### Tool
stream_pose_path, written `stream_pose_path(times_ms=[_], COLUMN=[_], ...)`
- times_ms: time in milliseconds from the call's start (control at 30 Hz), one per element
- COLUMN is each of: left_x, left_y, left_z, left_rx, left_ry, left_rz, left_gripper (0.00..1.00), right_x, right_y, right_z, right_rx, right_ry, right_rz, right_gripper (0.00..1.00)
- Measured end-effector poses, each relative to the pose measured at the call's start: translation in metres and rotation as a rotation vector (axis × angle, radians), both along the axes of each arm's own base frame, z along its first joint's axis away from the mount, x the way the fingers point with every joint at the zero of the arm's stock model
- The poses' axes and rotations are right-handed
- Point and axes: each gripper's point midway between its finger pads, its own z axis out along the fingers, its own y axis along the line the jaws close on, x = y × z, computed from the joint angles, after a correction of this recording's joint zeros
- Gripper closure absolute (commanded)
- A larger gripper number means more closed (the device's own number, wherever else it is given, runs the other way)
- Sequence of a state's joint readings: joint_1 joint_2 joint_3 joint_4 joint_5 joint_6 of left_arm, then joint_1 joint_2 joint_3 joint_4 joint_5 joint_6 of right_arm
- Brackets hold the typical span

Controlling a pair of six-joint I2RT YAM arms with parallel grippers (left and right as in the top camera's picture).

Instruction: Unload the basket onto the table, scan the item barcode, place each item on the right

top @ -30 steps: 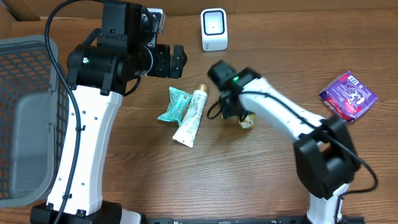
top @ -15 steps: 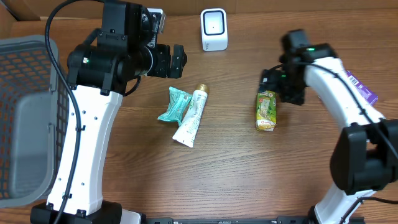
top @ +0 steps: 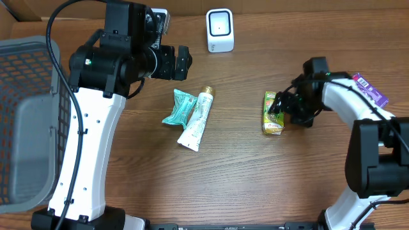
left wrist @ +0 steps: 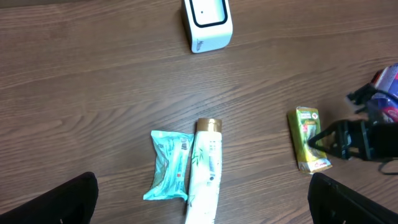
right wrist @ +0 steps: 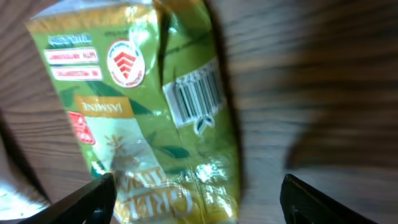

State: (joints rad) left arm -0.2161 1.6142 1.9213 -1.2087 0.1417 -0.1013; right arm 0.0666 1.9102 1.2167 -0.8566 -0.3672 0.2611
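Right of the desk's (top: 255,185) middle, well apart from its edges, the green tea packet (top: 273,113) lies flat with its barcode (right wrist: 194,96) on the side facing right. Its long axis runs from the far edge toward the near edge, a little slanted. From the wrist view the barcode sits on the half nearer one end, its bars running along the packet's length. The right tool (top: 283,106) hangs at the packet's right side with its fingers spread wide and that side between them; whether a fingertip touches the wrapper I cannot tell. The left tool (top: 181,62) hovers toward the far left, also spread wide but empty. The white scanner (top: 220,30) stands at the far edge, well apart from the packet. By my judgement nothing of the scan is done: the packet must be gripped, lifted, and its barcode shown to the scanner.
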Motion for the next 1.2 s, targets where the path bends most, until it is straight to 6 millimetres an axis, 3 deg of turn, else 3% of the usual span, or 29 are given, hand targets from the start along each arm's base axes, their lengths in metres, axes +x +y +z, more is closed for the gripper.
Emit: stream_pose_path(times_ms=[233,333,400,500,667,833,967,1100,1200], left_x=[0.000,0.000,0.000,0.000,0.000,0.000,0.000,0.000,0.000], left_y=[0.000,0.000,0.000,0.000,0.000,0.000,0.000,0.000,0.000], left_z=[0.000,0.000,0.000,0.000,0.000,0.000,0.000,0.000,0.000], left_rx=[0.000,0.000,0.000,0.000,0.000,0.000,0.000,0.000,0.000], left_ry=[0.000,0.000,0.000,0.000,0.000,0.000,0.000,0.000,0.000], left_rz=[0.000,0.000,0.000,0.000,0.000,0.000,0.000,0.000,0.000], left_gripper=[0.00,0.01,0.01,0.00,0.00,0.01,0.00,0.00,0.00], right_x=[0.005,0.005,0.002,-0.002,-0.008,-0.026,-0.016,-0.011,-0.009], right_y=[0.020,0.028,0.033,0.039,0.033,0.000,-0.017,-0.010,0.002], right_z=[-0.008,-0.010,-0.011,-0.010,-0.005,0.004,0.018,0.021,0.007], right_rx=[-0.005,-0.043,-0.067,-0.088,-0.134,-0.341,-0.546,-0.696,-0.767], right_ry=[-0.088,-0.104,-0.105,-0.106,-0.071,0.036,-0.015,-0.076,-0.098], right_rz=[0.054,0.072,0.086,0.101,0.097,0.106,0.124,0.171,0.226], right_gripper=[0.35,0.56,0.76,0.94,0.96,0.96,0.96,0.96,0.96])
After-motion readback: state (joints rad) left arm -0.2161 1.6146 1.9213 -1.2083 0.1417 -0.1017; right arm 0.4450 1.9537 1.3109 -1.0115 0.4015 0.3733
